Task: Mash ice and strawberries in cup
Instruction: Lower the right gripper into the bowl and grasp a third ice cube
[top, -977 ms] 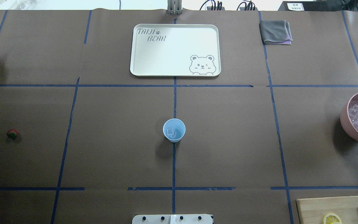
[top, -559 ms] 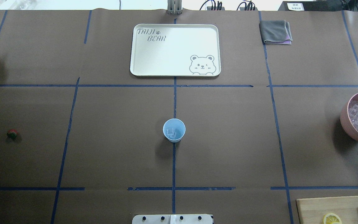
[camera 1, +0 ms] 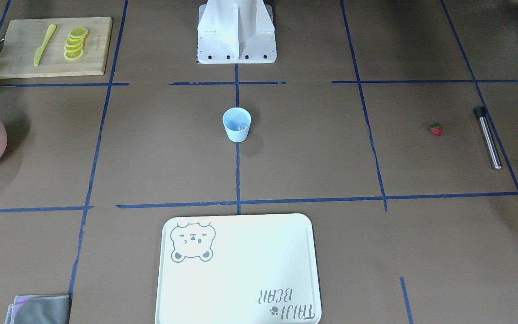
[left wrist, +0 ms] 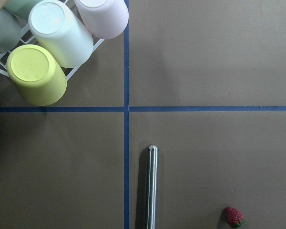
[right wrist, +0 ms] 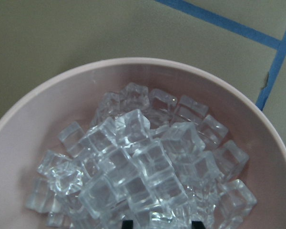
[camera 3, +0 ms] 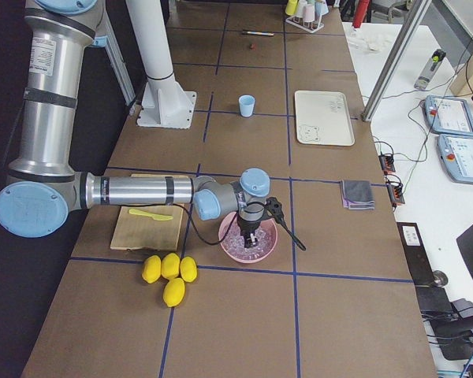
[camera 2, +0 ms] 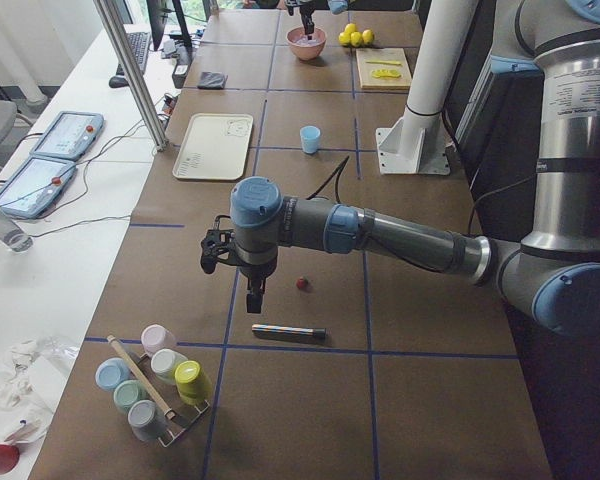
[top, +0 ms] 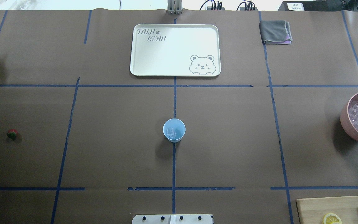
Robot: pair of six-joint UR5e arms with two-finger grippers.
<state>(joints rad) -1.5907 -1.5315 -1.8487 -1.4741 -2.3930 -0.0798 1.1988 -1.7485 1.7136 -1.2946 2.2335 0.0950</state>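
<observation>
The blue cup (top: 174, 130) stands in the middle of the table (top: 228, 140) with ice cubes (top: 170, 133) inside, and the strawberry (top: 12, 133) lies well apart on the robot's left side, near a metal rod (camera 1: 487, 137). The left gripper (camera 2: 253, 296) hangs above the table near that strawberry; if its claw is released or clenched, I cannot tell. The right gripper (camera 3: 249, 236) is down in the pink bowl (top: 344, 119) of ice, tips apart, but whether they pinch a cube I cannot tell.

Pink bowl (top: 344, 119) cut at overhead edge; steel rod (left wrist: 151, 191) likewise (left wrist view); ice (top: 171, 133) in cup (top: 175, 140) uncountable.
</observation>
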